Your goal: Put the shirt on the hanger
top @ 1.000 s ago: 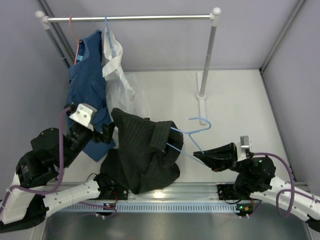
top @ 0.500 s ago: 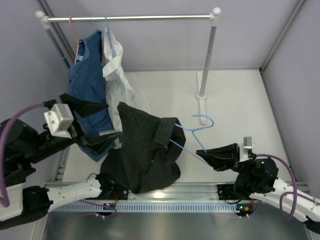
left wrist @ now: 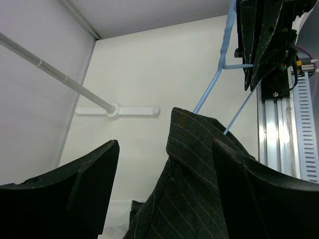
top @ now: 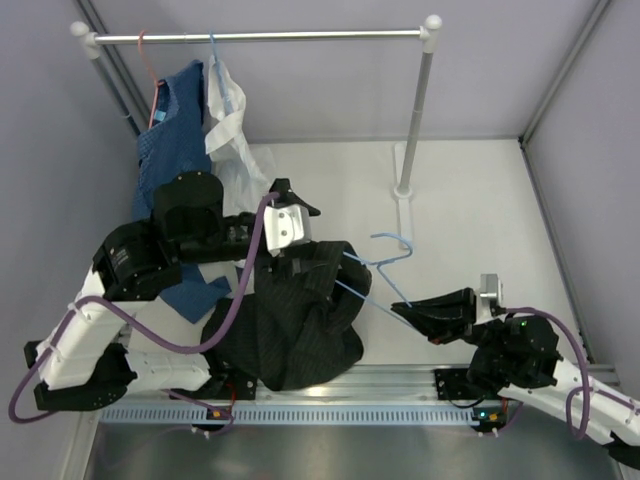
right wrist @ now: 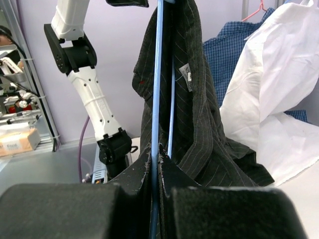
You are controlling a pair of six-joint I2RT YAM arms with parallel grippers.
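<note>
Top view, shirt: the black pinstriped button-up shirt (top: pixel 300 320) lies bunched at lower centre, its collar end draped over the thin light-blue wire hanger (top: pixel 370 303).
Top view, left gripper: the left gripper (top: pixel 305 240) is right at the collar, just left of centre, jaws spread wide.
Top view, right gripper: the right gripper (top: pixel 402 306), lower right, is pinched tight on the hanger's lower wire.
Top view, rail: at upper left, a blue patterned garment (top: pixel 170 150) and a white shirt (top: pixel 235 140) hang from the metal rail (top: pixel 260 36).
Left wrist, jaws: black fingers (left wrist: pixel 79 184) sit well apart at the bottom corners with striped cloth rising between them. Whether either finger touches it, I can't tell.
Left wrist, hanger: blue wire runs from the cloth up to the right gripper at upper right.
Right wrist, grip: blue wire goes straight up the centre, squeezed between closed pads (right wrist: pixel 132 174). The black shirt hangs on it, with the white shirt at far right.
</note>
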